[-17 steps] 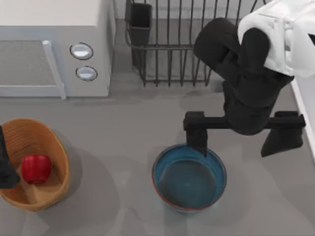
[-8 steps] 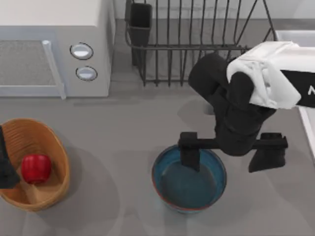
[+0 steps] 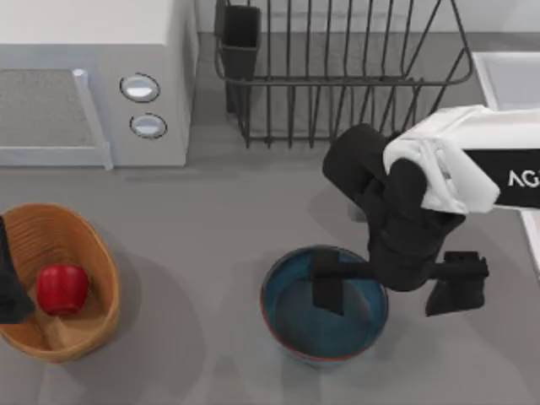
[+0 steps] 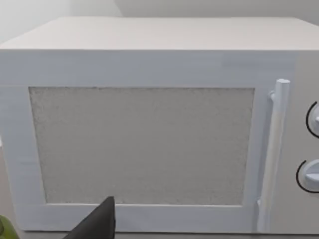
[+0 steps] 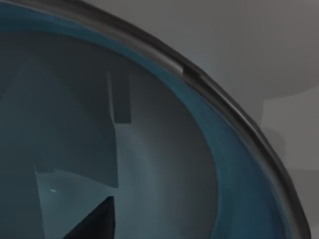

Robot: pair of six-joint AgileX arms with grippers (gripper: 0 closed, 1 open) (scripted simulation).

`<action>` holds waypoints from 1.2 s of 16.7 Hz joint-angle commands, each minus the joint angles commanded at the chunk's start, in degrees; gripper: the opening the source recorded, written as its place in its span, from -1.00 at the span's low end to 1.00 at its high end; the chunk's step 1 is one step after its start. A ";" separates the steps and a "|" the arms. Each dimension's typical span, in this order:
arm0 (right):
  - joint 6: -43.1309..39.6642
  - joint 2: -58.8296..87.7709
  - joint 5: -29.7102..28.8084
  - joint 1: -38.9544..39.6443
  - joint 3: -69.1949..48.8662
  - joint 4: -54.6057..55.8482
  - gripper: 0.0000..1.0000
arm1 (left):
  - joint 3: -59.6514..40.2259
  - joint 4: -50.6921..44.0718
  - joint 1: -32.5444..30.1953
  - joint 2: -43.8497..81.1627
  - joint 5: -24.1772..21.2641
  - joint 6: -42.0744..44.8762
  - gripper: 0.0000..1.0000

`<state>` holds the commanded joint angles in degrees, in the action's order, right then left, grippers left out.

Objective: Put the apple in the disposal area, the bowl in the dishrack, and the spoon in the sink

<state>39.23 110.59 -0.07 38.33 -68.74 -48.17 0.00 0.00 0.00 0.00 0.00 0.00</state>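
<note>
Round deep blue bowl with a thin brownish rim [image 3: 324,305] sits upright on the grey table [image 3: 211,236], front centre, short of the dishrack. Right gripper [image 3: 393,283] is over it with fingers spread wide: one dark finger [image 3: 328,284] hangs inside the bowl's basin, the other [image 3: 456,285] is outside, past the bowl's right rim, so the right wall is between them. Not clamped; can't tell whether either finger touches the rim. Right wrist view looks close into the bowl's teal inside [image 5: 124,164], rim curving across the shot.

Small glossy red apple [image 3: 62,288] lies inside the oval orange-tan woven basket [image 3: 93,253] at the table's left edge. Left gripper [image 3: 10,287] is at the far left edge, just beside the basket; can't tell how its fingers stand. Left wrist view faces the white microwave [image 4: 149,134] door.

Large dark wire dishrack [image 3: 337,76] stands at the back, utensil cup [image 3: 240,38] at its left corner, microwave just left of it. Pale sink rim [image 3: 506,80] at the right edge.
</note>
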 joint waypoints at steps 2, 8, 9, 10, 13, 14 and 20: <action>0.00 0.00 0.00 0.00 0.00 0.00 0.70 | 0.00 0.00 0.00 0.00 0.00 0.00 1.00; 0.00 0.00 0.00 0.00 0.00 0.00 -0.21 | 0.00 0.00 0.00 0.00 0.00 0.00 1.00; 0.00 0.00 0.00 0.00 0.00 0.00 -0.36 | 0.00 0.00 0.00 0.00 0.00 0.00 1.00; 0.00 0.00 0.00 0.00 0.00 0.00 -0.51 | 0.00 0.00 0.00 0.00 0.00 0.00 1.00; 0.00 0.00 0.00 0.00 0.00 0.00 -0.96 | 0.00 0.00 0.00 0.00 0.00 0.00 1.00; 0.00 0.00 0.00 0.00 0.00 0.00 -1.00 | 0.00 0.00 0.00 0.00 0.00 0.00 1.00; 0.00 0.00 0.00 0.00 0.00 0.00 -1.00 | 0.00 0.00 0.00 0.00 0.00 0.00 1.00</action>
<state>39.23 110.59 -0.07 38.33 -68.74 -48.17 0.00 0.00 0.00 0.00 0.00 0.00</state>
